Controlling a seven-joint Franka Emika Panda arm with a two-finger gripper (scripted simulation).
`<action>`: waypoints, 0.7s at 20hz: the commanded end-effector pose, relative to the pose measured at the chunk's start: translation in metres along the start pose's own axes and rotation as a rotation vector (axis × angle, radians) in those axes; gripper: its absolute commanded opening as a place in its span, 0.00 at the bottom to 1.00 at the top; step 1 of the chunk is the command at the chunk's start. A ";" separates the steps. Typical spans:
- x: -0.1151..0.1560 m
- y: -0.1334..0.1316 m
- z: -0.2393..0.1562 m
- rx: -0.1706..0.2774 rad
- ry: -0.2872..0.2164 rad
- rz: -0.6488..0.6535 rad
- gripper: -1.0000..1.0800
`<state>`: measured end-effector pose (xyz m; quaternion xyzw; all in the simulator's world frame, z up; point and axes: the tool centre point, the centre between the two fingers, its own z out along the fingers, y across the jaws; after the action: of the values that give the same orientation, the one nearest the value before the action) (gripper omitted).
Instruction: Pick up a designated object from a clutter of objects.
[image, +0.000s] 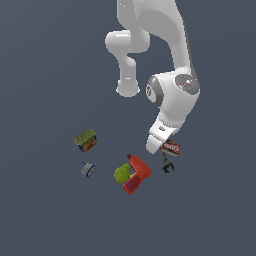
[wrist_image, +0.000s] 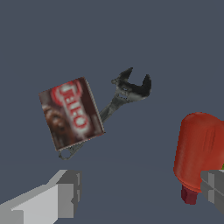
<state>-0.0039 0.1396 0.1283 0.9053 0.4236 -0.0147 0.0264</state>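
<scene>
Box (wrist_image: 71, 113), the maroon one with the red label and white lettering, is what you are after; in the wrist view you see it lying flat on the dark floor (wrist_image: 131, 35), tilted, with one edge resting over the handle of an adjustable wrench (wrist_image: 127, 89). The wrench's forked head pokes out past the box, and its tail end shows just under the box's opposite corner.

Sweep the exterior view from its left. First you meet the olive box (image: 85, 140) with the orange-red side, standing alone. Just below it, toward the camera, sits a tiny grey-blue item (image: 88, 169). Further right, the green pear (image: 121, 173) touches the red drill (image: 136, 173), which lies on its side. Right of the drill you find the wrench (image: 167, 165), and just behind it the box (image: 171, 147), partly covered by the end of the white arm (image: 170, 95).

Your gripper (wrist_image: 140, 194) hangs above the floor with its jaws spread wide and nothing between them. In the wrist view you see both grey fingers (wrist_image: 57, 199) apart, the box beyond one of them and the drill (wrist_image: 199, 151) right beside the other. Neither finger touches the box.
</scene>
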 end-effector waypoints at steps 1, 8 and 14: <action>0.014 -0.021 0.017 0.005 0.014 -0.107 0.96; 0.036 -0.064 0.046 0.021 0.044 -0.295 0.96; 0.042 -0.076 0.053 0.027 0.055 -0.345 0.96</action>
<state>-0.0355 0.2158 0.0718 0.8218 0.5698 -0.0010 0.0006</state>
